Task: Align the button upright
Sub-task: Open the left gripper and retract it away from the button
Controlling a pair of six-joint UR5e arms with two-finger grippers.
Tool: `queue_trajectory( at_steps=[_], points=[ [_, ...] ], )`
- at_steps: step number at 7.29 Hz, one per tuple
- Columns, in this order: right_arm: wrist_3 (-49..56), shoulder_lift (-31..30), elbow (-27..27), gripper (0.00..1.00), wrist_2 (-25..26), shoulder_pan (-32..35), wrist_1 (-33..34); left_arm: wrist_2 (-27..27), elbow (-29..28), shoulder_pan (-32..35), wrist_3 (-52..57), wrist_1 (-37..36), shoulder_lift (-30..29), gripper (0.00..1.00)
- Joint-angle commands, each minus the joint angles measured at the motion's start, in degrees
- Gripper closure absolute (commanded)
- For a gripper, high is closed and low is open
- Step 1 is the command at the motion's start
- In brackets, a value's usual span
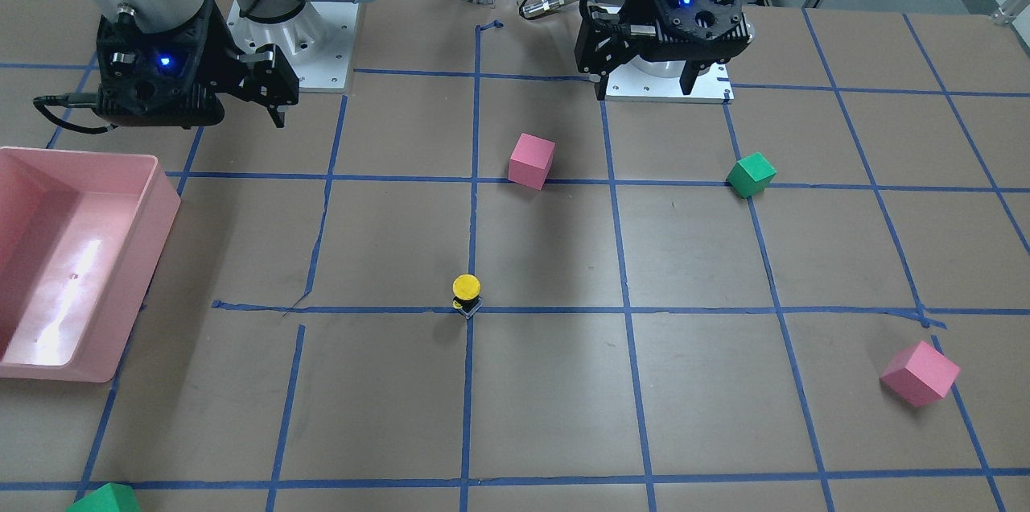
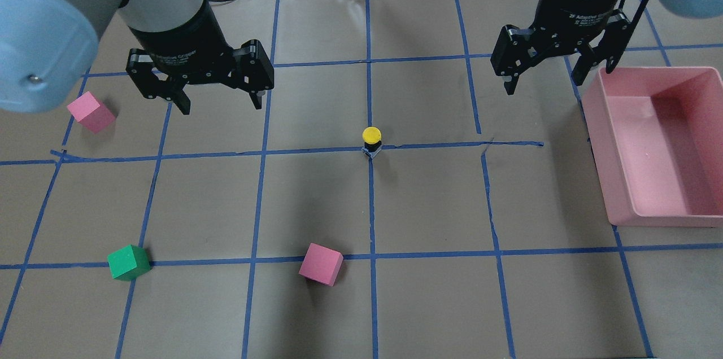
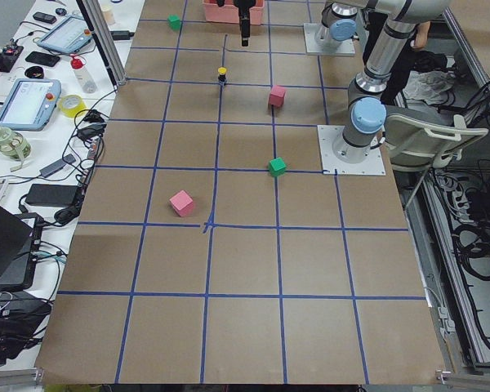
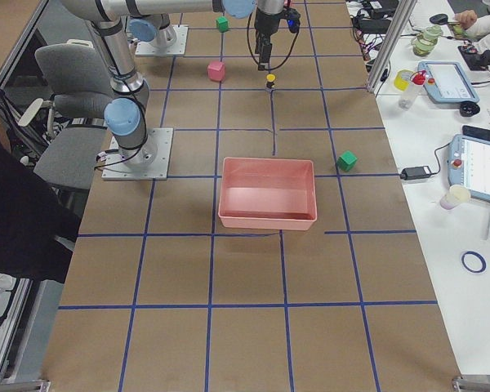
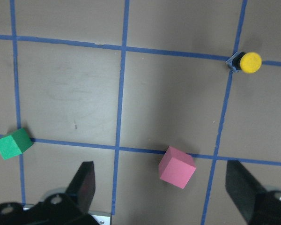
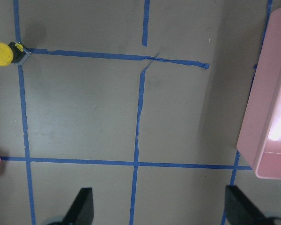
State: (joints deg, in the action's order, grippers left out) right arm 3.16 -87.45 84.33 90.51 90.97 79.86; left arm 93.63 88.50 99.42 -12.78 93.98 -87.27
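The button [image 2: 371,140] stands upright on a blue tape crossing in the middle of the table, yellow cap on top and black base below. It also shows in the front view [image 1: 466,292], the left wrist view [image 5: 247,62] and the right wrist view [image 6: 4,53]. My left gripper [image 2: 220,102] is open and empty, raised above the table to the button's left. My right gripper [image 2: 543,81] is open and empty, raised to the button's right, near the bin. Neither gripper touches the button.
A pink bin [image 2: 621,189] sits at the right edge. Two pink cubes [image 2: 321,264] [image 2: 90,112] and a green cube [image 2: 129,262] lie on the left half. Another green cube [image 1: 105,500] lies at the far edge by the bin.
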Motion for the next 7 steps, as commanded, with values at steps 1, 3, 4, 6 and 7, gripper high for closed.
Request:
queue_trajectory(
  at_steps=[1, 3, 4, 6, 7],
  points=[
    [0.09, 0.00, -0.74, 0.00, -5.87, 0.00, 1.77, 0.41, 4.04, -0.72, 4.41, -11.21, 0.96, 0.05],
    [0.09, 0.00, -0.57, 0.00, -5.43, -0.09, 1.88, -0.29, 3.18, -3.96, 5.48, -14.44, 0.35, 0.00],
    [0.00, 0.00, -0.48, 0.00, -5.43, -0.09, 1.88, -0.46, 3.26, -4.41, 5.83, -14.44, 0.35, 0.00],
    [0.00, 0.00, -0.48, 0.00, -5.34, -0.09, 1.79, -2.58, 3.35, -5.03, 6.01, -14.44, 0.43, 0.00],
    [-0.08, -0.08, -0.48, 0.00, -5.34, 0.00, 1.79, -2.66, 3.35, -5.73, 6.01, -14.44, 0.52, 0.00]
  ],
)
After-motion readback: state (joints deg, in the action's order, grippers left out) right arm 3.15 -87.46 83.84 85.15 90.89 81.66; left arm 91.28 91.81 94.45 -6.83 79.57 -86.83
